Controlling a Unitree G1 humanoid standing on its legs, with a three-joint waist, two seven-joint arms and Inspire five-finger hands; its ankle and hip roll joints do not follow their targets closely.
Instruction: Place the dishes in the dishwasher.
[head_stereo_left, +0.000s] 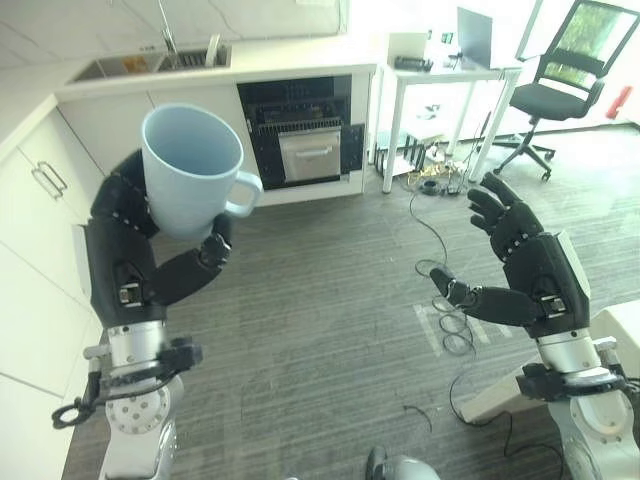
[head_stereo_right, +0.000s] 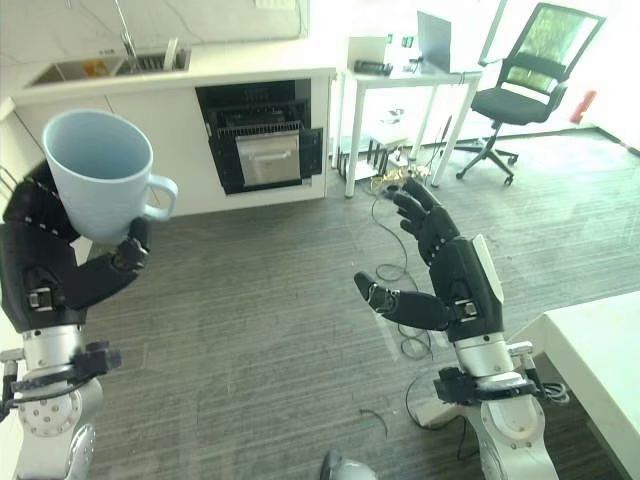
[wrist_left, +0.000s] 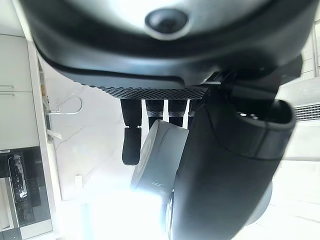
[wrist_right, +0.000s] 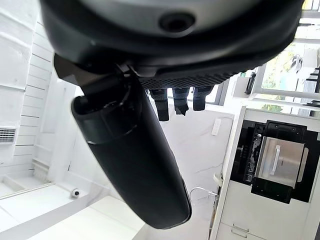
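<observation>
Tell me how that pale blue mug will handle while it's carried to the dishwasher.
The mug looks rigid and glazed, so probably slippery and breakable if dropped on the floor. The left hand grips its narrow base, leaving the wide top free, so it may tilt.

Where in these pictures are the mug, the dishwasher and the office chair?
mug (head_stereo_left: 188, 170): left eye view, on its pale blue side wall.
dishwasher (head_stereo_left: 308, 155): left eye view, on the silver front inside its open bay.
office chair (head_stereo_left: 548, 100): left eye view, on its black seat.
</observation>
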